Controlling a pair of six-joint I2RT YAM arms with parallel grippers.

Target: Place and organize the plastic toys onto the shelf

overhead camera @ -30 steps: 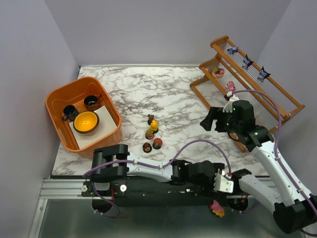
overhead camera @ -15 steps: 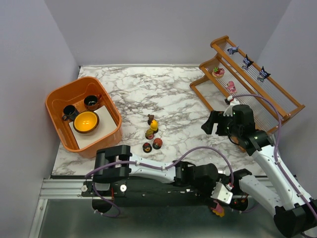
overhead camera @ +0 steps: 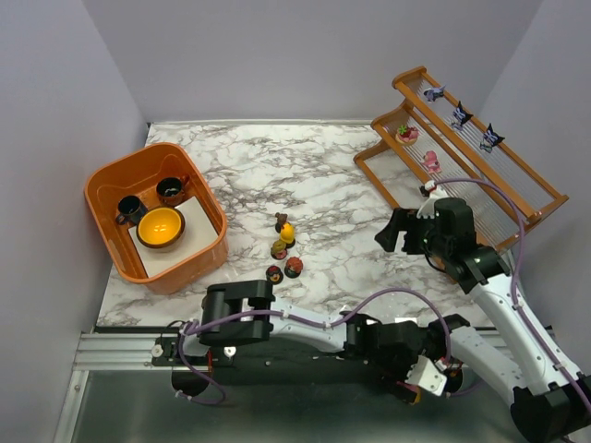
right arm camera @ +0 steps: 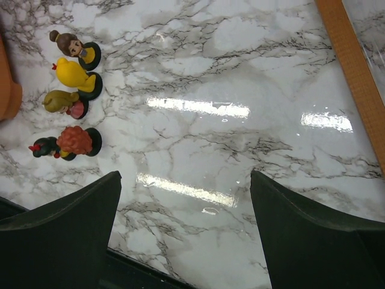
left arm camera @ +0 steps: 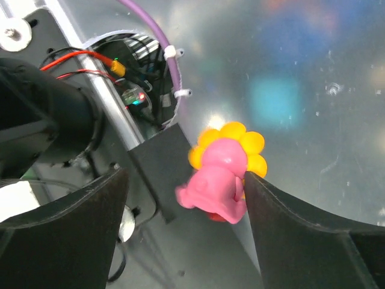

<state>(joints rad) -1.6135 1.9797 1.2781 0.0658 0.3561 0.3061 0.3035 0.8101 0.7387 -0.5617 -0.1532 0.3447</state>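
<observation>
The left end effector (left arm camera: 183, 186) has dropped below the near edge of the desk (overhead camera: 305, 175), its arm swinging rightward. The pink-and-yellow toy (left arm camera: 219, 174) now lies between its spread fingers (close against one of them). From above, the toy has all but vanished beneath it. The right end effector (overhead camera: 395, 231) has eased slightly back toward its base.

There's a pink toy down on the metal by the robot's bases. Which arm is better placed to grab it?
Left. The open left gripper straddles the pink toy, a finger on either side. The right gripper hovers, open, over the marble table near the shelf.
</observation>
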